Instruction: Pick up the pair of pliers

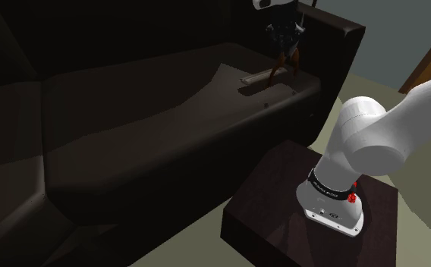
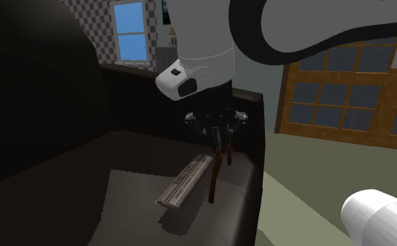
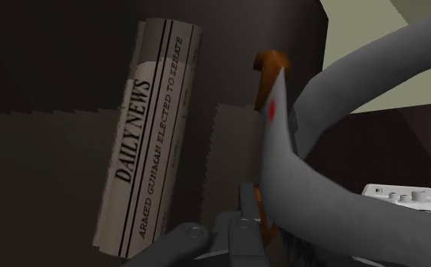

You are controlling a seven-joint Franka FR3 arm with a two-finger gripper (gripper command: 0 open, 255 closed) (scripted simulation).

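While gripper (image 2: 216,138) is clasping pliers (image 2: 216,171) at their upper end, handles are dangling over sofa (image 2: 131,203) beside newspaper (image 2: 185,182) | handling: seeming stiff, heavyish, slick | hold: near pivot looking safest

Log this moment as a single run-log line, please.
gripper: shut on pliers | pliers: hanging over sofa seat | newspaper: rolled, lying beside

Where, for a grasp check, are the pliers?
In the second exterior view, the pliers hang from the end effector over the sofa seat, right of the rolled newspaper.
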